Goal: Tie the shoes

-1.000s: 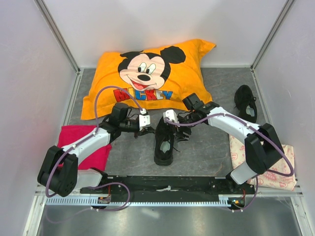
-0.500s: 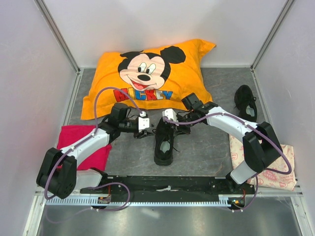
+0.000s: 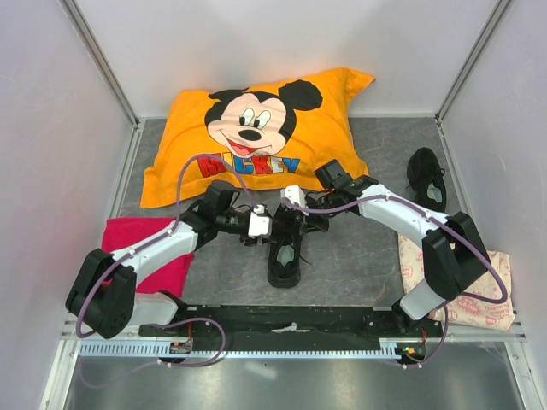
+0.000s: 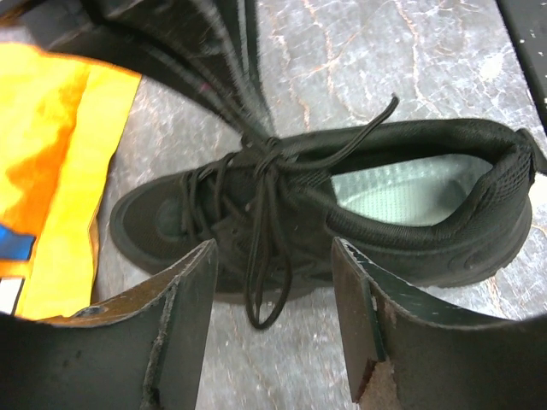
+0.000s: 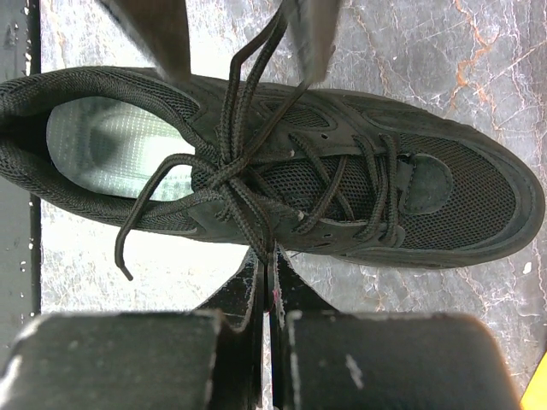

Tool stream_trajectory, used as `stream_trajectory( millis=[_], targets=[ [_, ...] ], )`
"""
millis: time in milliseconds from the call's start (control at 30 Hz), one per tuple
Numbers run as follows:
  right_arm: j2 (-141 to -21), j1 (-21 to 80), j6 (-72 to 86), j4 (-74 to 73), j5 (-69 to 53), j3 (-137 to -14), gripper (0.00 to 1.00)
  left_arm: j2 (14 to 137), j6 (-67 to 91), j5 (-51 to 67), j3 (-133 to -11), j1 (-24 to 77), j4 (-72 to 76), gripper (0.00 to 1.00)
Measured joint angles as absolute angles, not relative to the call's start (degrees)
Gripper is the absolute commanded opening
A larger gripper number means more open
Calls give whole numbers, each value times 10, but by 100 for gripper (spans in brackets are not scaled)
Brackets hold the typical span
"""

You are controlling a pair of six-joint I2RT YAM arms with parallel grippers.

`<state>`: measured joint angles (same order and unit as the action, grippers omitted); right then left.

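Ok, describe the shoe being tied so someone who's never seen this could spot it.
Find the orange Mickey pillow. Just in front lies a black sneaker, its lace pinched in the right pincer. The other shoe sits alone near the right wall.

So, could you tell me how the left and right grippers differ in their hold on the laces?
The left gripper is open, its fingers straddling a lace loop without pinching it; the right gripper is shut on the other lace loop. The left is on one side of the shoe, the right on the opposite side. Both are at the same knot.
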<state>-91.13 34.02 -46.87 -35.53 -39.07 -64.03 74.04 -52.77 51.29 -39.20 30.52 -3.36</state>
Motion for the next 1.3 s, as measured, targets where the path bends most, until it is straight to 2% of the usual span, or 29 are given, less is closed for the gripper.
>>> stream_trajectory(
  millis=[100, 200, 233, 333, 1300],
  targets=[
    [-911, 340, -467, -354, -390, -640, 0, 752, -534, 512, -397, 319, -33, 47],
    [-911, 340, -465, -353, -389, -640, 0, 760, -536, 510, -401, 326, -33, 27],
    [-911, 341, -464, -353, -389, -640, 0, 764, -538, 509, -404, 327, -32, 14],
    [-907, 342, -463, -352, -386, -640, 0, 769, -541, 500, -408, 328, -31, 2],
    [-862, 344, -483, -348, -333, -604, 0, 724, -541, 423, -380, 328, -33, 2]
  ],
)
